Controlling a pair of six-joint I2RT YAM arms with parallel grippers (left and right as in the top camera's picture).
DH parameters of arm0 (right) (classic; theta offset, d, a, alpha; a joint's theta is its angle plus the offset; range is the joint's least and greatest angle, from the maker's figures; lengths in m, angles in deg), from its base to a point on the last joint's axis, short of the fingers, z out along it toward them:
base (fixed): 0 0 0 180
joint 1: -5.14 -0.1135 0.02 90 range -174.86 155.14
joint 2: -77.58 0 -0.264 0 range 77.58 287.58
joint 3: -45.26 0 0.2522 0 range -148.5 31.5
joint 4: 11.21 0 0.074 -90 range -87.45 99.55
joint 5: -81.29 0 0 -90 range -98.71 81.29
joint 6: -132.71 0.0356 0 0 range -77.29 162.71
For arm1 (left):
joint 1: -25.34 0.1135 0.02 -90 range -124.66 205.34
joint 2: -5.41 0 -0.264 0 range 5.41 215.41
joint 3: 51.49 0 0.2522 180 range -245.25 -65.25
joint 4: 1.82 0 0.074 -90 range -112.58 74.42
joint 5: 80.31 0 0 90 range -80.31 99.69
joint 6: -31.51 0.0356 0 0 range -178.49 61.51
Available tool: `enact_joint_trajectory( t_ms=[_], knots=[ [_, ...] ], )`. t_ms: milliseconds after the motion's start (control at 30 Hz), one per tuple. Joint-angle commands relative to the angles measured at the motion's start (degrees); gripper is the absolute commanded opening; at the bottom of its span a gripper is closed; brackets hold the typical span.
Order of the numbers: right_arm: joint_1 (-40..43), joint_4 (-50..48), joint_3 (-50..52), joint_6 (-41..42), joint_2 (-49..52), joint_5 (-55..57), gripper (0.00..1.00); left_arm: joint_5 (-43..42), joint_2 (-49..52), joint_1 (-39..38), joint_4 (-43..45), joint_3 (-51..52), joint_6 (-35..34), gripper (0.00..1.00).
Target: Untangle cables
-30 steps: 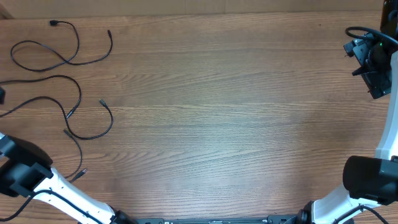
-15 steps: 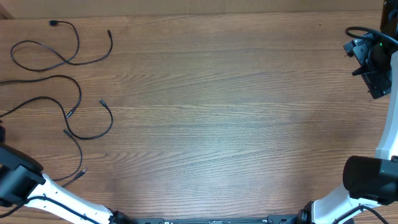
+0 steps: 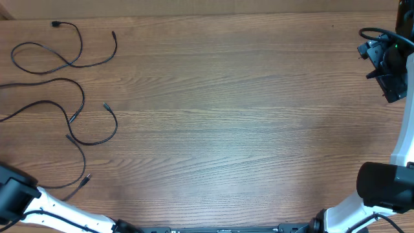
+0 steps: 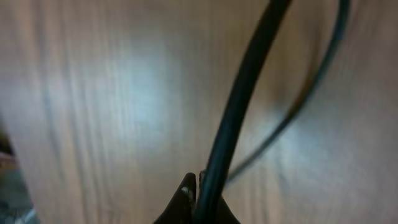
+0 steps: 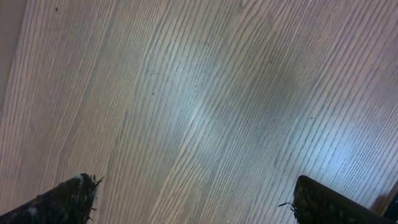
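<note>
Several thin black cables lie at the table's left. One loops at the back (image 3: 81, 45); another curves below it (image 3: 83, 97) and runs off the left edge. A third (image 3: 81, 155) trails toward the front. In the left wrist view my left gripper (image 4: 198, 186) is shut, with a black cable (image 4: 239, 99) coming up out of its tips and bending away, blurred. Overhead, only the left arm (image 3: 13, 197) shows at the bottom left corner. My right gripper (image 5: 199, 202) stands open over bare wood, far from the cables, at the table's right edge (image 3: 388, 84).
The overhead view's left edge cuts across the cables. The right arm's base (image 3: 385, 188) sits at the bottom right, with its own thick black wire (image 3: 372, 31) looped at the top right.
My left gripper has gone from open to shut. The left arm has slid toward the bottom left corner of the overhead view, uncovering more of the front cable. The right arm is still.
</note>
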Motion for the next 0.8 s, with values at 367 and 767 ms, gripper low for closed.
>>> enact_joint_trajectory(
  t_ms=[367, 767],
  knots=[
    [-0.1, -0.3, 0.2, -0.2, -0.4, 1.0, 1.0, 3.8, -0.3, 2.9, 2.0, 0.2, 1.6, 0.78],
    [-0.1, -0.3, 0.2, -0.2, -0.4, 1.0, 1.0, 6.1, -7.6, -2.0, 2.4, 0.2, 2.3, 0.96]
  ],
)
